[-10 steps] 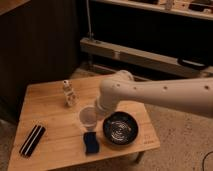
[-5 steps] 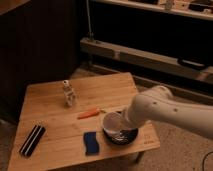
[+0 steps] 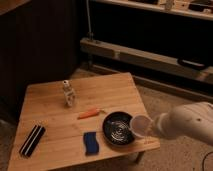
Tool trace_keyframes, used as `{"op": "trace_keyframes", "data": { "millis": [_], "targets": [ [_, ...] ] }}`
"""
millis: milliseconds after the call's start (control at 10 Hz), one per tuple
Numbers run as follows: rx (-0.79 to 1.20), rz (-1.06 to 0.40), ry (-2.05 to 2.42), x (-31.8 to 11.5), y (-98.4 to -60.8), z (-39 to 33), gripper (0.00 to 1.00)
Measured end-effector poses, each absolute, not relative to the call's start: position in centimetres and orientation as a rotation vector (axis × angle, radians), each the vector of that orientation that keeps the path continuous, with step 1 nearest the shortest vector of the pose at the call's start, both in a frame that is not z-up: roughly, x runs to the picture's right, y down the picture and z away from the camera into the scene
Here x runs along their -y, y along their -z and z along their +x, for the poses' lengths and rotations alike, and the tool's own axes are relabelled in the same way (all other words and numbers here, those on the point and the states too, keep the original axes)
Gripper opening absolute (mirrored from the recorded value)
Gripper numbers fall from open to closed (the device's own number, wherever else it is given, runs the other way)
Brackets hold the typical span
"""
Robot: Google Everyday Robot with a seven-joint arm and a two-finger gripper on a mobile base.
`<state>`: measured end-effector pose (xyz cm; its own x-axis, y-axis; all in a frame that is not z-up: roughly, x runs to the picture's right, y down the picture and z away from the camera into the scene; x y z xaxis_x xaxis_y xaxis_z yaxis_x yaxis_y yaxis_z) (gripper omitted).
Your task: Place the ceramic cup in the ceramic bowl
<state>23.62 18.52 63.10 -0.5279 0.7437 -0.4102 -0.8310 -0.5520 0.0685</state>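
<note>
Camera view: the ceramic cup [image 3: 141,125] is tilted right at the right rim of the ceramic bowl [image 3: 116,131], with the gripper [image 3: 152,125] just to the right of it; can't tell if it's clamped on. Looks like you're mid-placement, so next I'd nudge left over the bowl's middle, lower, then let go

You have the ceramic bowl [image 3: 119,131] near the table's [image 3: 50,120] front right corner, the sponge [image 3: 91,142] just left of it, the carrot [image 3: 90,113] behind, the small bottle [image 3: 68,95] farther back, the flat case [image 3: 32,140] front left, and the ceramic cup [image 3: 140,125] over the bowl's right rim with the gripper [image 3: 152,125] beside it.
</note>
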Motion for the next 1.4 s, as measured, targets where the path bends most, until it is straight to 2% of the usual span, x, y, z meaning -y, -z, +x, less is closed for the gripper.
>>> {"op": "trace_keyframes", "data": {
  "millis": [300,600,1000,1400],
  "targets": [
    [-0.321,-0.394,-2.190,-17.5,-64.9,29.1,0.00],
    [-0.311,-0.401,-2.174,-16.0,-66.0,29.1,0.00],
    [-0.308,-0.453,-2.069,-12.1,-69.1,21.6,0.00],
    [-0.358,-0.538,-1.919,-9.7,-73.7,12.0,0.00]
  ]
}}
